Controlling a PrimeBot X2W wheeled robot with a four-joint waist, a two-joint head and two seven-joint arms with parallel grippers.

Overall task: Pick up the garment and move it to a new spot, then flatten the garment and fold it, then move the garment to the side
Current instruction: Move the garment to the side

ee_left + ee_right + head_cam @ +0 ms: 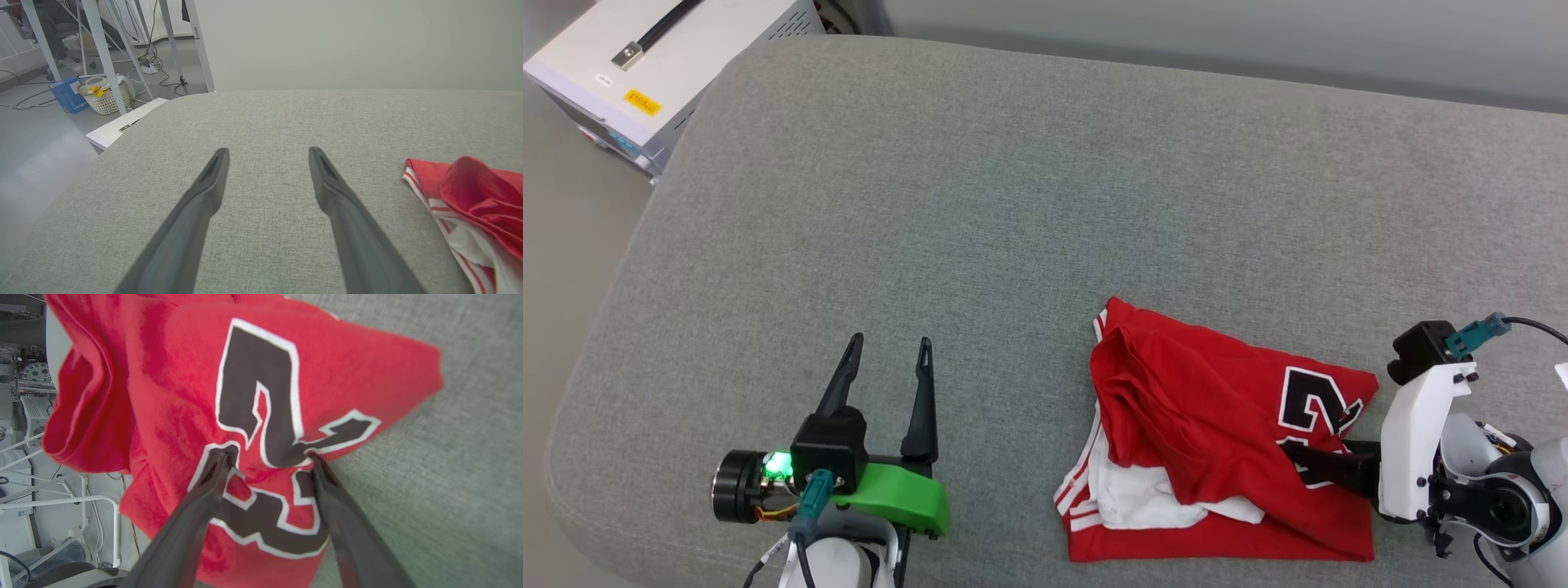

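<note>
At 5 o'clock in the head view, the garment (pixel 1201 392) lies crumpled on the grey cushion (pixel 1013 204). The left gripper (pixel 890 343), at 7 o'clock, stands wide and empty. In the left wrist view, the garment sits at 4 o'clock. In the right wrist view, the right gripper (pixel 269 457) is spread wide, its tips touching the garment's lettering.

Crumpled red garment (pixel 1217 433), white trim, dark numeral, on grey cushion (pixel 980 204)

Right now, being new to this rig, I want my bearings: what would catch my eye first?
The crumpled red garment, low and right on the grey cushion. The right gripper stands open with its tips on the black number. The left gripper hangs open over bare cushion.
</note>
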